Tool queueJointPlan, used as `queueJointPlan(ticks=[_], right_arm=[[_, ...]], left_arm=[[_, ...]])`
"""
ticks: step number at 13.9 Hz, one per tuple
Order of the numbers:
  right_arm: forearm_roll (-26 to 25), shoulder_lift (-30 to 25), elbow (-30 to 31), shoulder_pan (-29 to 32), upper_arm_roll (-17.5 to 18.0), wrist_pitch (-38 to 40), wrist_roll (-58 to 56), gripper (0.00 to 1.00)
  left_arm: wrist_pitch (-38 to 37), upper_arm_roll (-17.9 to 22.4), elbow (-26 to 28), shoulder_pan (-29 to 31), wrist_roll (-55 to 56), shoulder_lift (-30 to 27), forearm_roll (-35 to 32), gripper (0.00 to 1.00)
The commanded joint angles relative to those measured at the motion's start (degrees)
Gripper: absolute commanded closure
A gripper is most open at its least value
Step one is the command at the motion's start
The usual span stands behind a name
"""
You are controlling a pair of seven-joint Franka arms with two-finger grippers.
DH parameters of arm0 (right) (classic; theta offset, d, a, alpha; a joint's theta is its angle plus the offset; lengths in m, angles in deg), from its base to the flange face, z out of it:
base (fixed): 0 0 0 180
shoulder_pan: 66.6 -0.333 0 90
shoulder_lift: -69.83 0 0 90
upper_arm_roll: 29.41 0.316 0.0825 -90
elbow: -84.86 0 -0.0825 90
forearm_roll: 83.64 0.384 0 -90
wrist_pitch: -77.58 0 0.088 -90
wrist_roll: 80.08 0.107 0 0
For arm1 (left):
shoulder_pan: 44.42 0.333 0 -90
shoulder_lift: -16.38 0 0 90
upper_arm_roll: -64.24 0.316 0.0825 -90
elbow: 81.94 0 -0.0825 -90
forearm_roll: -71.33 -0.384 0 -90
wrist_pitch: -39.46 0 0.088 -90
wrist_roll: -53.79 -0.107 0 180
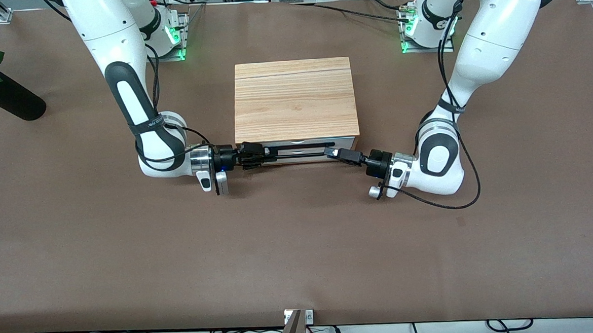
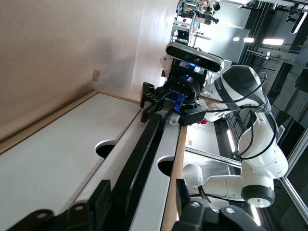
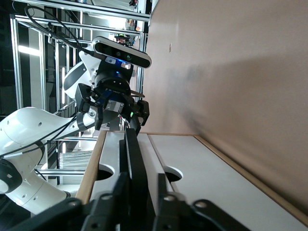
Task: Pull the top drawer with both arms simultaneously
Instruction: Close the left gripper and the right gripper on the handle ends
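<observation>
The top drawer (image 1: 295,142) has a white front and sits in the wooden cabinet (image 1: 293,95); it looks shut or nearly so. Its black bar handle (image 1: 300,147) runs across the front. My right gripper (image 1: 253,156) is at the handle's end toward the right arm and open, with a finger on each side of the bar (image 3: 136,163). My left gripper (image 1: 332,151) is at the handle's end toward the left arm. It is open wide and straddles the bar (image 2: 137,178). The top drawer's front shows beside the handle in both wrist views (image 2: 153,204) (image 3: 109,154).
The lower white drawer front (image 3: 216,178) lies under the top one. A black vase with a red rose (image 1: 6,98) lies on the brown table toward the right arm's end. A metal clamp (image 1: 298,318) sits at the table's near edge.
</observation>
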Motion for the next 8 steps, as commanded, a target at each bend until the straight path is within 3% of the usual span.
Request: queueJointPlan(ticks=[1, 6, 8], right_arm=[[1.16, -0.96, 1.6, 0.07, -0.14, 0.66, -1.35, 0.8], [1.16, -0.96, 1.34, 0.42, -0.23, 0.66, -1.35, 0.88], [1.16, -0.87, 1.33, 0.42, -0.23, 0.66, -1.44, 0.89]], left_arm=[[-0.07, 0.01, 3.07, -0.2, -3.25, -1.98, 1.03, 0.46], [0.37, 0.01, 4.47, -0.55, -6.43, -1.98, 1.12, 0.44], [0.37, 0.01, 4.39, -0.55, -6.43, -1.98, 1.12, 0.61]])
